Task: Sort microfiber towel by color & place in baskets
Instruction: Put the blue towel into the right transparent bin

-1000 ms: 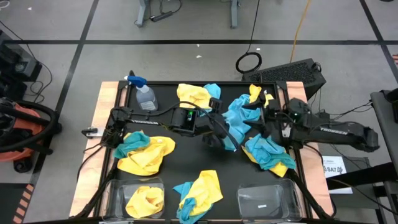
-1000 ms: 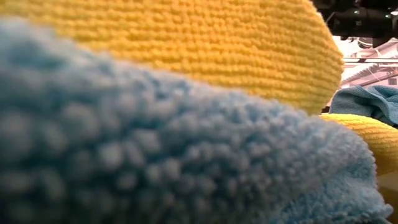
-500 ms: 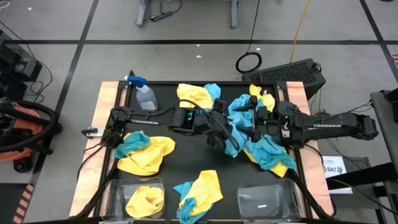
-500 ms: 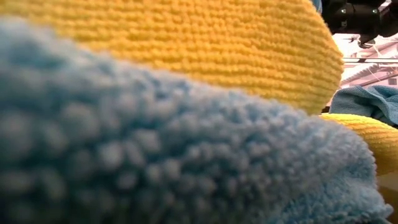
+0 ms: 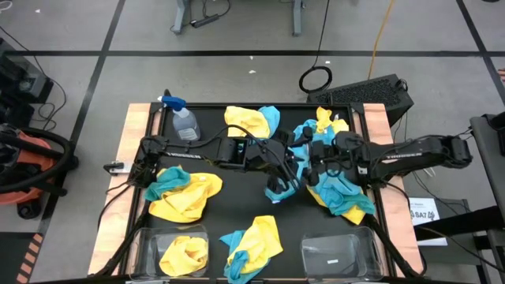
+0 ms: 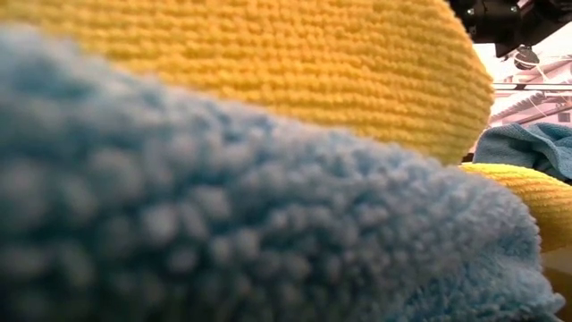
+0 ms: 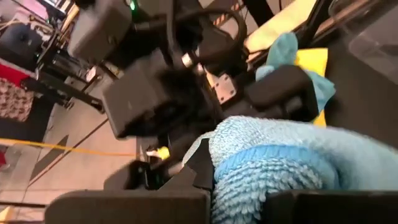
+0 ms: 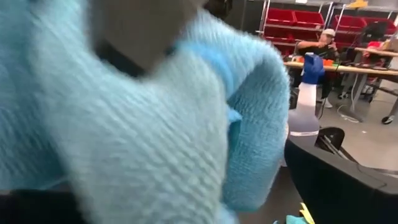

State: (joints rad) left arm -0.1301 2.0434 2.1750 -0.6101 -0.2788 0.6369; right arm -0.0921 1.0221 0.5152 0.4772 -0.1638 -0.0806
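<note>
My left gripper is over the table's middle, shut on a turquoise microfiber towel, which also shows in the left wrist view. My right gripper stands open close to that towel's right side, and the towel fills the right wrist view. Other yellow and turquoise towels lie in heaps at the far middle, the left, the near middle and the right. One yellow towel lies in the left basket. The right basket holds no towel. My left gripper pinches a bunched fold of the turquoise towel between its two fingers, coming from the table's left and slanting down. The towel hangs below the fingers, lifted off the table. My right gripper: I cannot tell whether its fingers touch the towel.
A clear spray bottle with a blue trigger stands at the far left. A turquoise towel and a yellow one lie right in front of the low camera and block that view. A person sits at a desk in the room behind.
My right gripper has moved toward the table's left, up to the held towel, staying open. My left gripper has tipped its fingers upward, still shut on the turquoise towel, which has bunched up nearer the fingers.
</note>
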